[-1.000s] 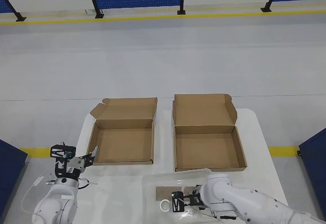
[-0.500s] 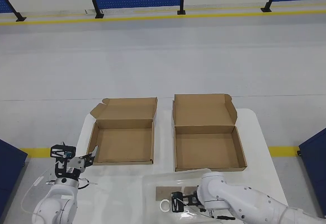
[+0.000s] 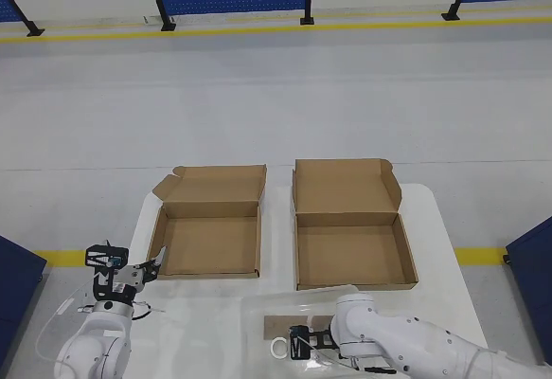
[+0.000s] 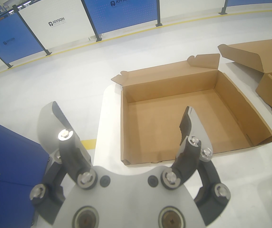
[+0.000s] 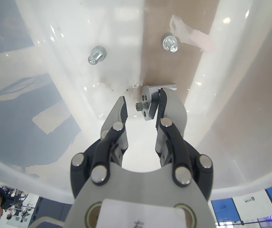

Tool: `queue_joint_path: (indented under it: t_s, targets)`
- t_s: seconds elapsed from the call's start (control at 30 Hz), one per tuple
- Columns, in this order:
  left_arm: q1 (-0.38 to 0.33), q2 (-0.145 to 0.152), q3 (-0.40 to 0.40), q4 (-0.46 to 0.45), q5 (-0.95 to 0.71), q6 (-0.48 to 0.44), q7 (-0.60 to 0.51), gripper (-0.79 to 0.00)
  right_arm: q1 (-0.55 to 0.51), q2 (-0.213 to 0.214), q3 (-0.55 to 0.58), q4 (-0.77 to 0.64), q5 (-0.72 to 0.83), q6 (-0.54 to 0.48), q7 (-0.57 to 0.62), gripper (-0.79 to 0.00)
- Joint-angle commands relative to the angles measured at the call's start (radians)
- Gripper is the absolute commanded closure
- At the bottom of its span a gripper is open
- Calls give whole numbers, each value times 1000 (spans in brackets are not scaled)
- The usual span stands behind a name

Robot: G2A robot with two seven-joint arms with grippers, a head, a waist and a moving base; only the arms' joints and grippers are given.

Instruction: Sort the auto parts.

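- White counter (image 3: 277,246): two open brown cardboard boxes, the left box (image 3: 209,244) and the right box (image 3: 353,254), sit empty toward its far edge.
- Clear plastic tub (image 5: 245,96), at the front edge, holds the parts.
- Left hand (image 4: 120,107): released, over the front-left corner.
- Right hand (image 5: 140,103): released, straddling a small silver drilled metal block (image 5: 147,100), with one finger touching it. This looks like the picking step; next it should clench, then lift.
- A silver bolt (image 5: 96,55) and a second bolt (image 5: 170,43) lie beyond.

You have the walls of the clear tub (image 5: 245,84) curving in on both sides of the right gripper (image 5: 142,98). The metal block (image 5: 150,104) fills part of its gap. A bolt (image 5: 96,55) and a second bolt (image 5: 170,43) lie beyond, with bare floor between them.
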Motion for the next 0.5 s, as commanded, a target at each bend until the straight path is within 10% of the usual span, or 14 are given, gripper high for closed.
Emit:
queue_joint_path:
  t_s: [0.0,0.23,0.33,0.47]
  targets:
    - [0,0,0,0,0,0,0,-785,4,-3,-4,8,2,-2,-2,-243]
    - [0,0,0,0,0,0,0,-785,12,-13,-9,29,11,2,2,-203]
    - [0,0,0,0,0,0,0,-785,11,-16,-3,39,18,-3,-8,0]
    - [0,0,0,0,0,0,0,-785,5,-17,5,49,24,-13,-27,0]
